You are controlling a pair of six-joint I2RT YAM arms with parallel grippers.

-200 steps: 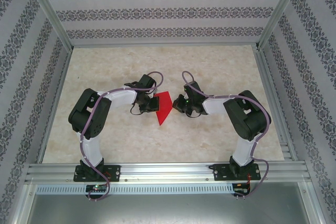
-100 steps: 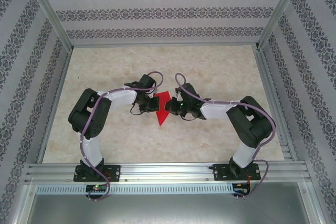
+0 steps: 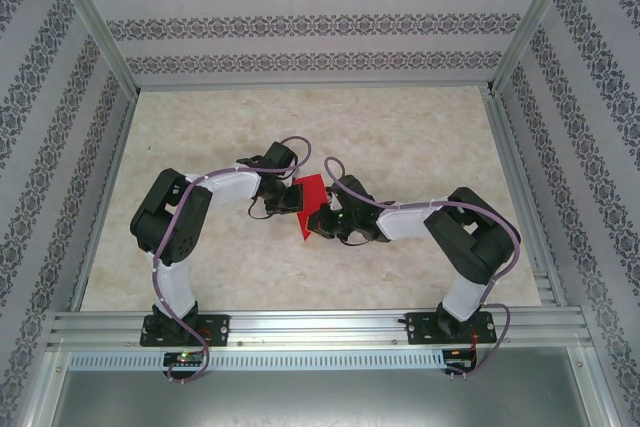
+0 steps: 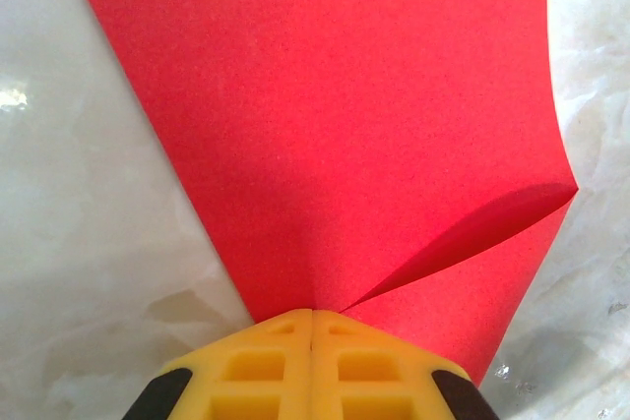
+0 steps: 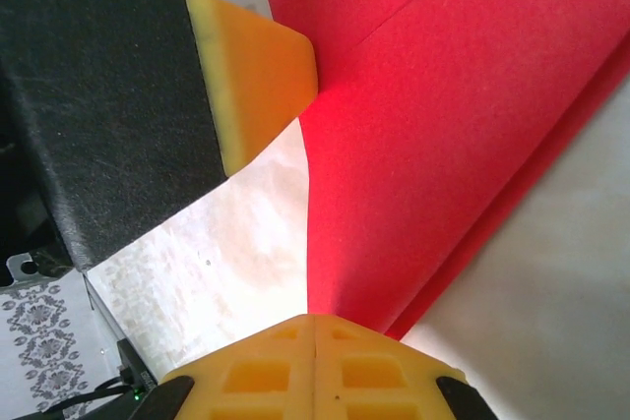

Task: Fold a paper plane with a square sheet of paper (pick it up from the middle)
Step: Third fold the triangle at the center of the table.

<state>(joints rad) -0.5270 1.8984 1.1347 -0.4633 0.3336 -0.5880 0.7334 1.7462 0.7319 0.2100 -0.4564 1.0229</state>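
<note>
Item: square sheet of paper (image 3: 312,192) — red, part-folded, mid-desk (image 3: 420,137), long axis far-to-near, point toward the arm bases. Left end effector (image 4: 313,330) pinched closed on its left edge; right end effector (image 5: 313,327) pinched closed on its right side — the right one nearer the arm bases.

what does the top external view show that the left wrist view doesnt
The top external view adds the right gripper reaching onto the red paper from its right side, the two arms' white links, and the patterned walls. The left wrist view adds close detail: a raised flap curling up from the paper, and yellow jaws shut together at its near edge. Both share the red paper, the left gripper and the pale table.
</note>
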